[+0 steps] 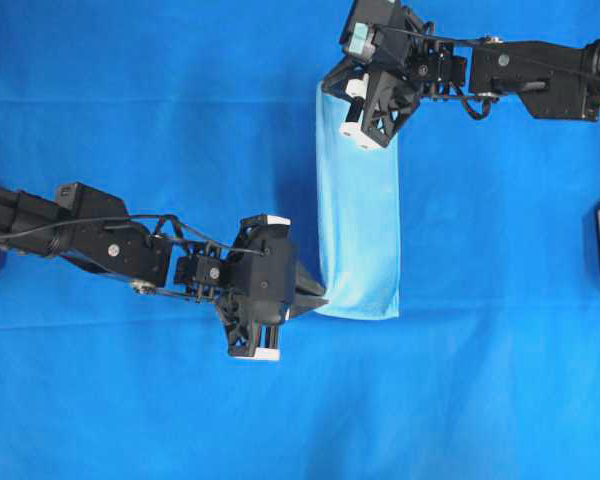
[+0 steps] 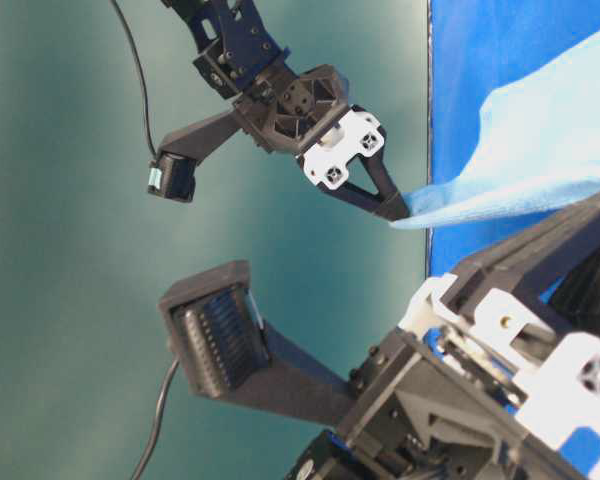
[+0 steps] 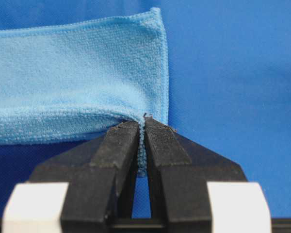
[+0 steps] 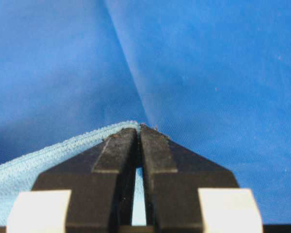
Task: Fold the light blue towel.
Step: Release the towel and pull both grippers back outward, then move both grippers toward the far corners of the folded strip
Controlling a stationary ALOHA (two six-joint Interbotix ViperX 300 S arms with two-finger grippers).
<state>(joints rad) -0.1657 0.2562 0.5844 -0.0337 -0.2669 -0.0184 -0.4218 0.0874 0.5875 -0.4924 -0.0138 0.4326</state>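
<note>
Light blue towel (image 1: 358, 215) lies as a tall strip at frame center on the blue worktop (image 1: 130, 100), long axis vertical. Left fingers (image 1: 315, 298) pinch its lower-left corner; right fingers (image 1: 332, 85) pinch its upper-left corner, both clamped tight.

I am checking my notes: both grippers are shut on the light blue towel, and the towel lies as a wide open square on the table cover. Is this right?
Not quite. The left gripper and right gripper are both shut on the light blue towel, but in the overhead view it lies as a narrow folded strip, not an open square, on the blue table cover.
</note>
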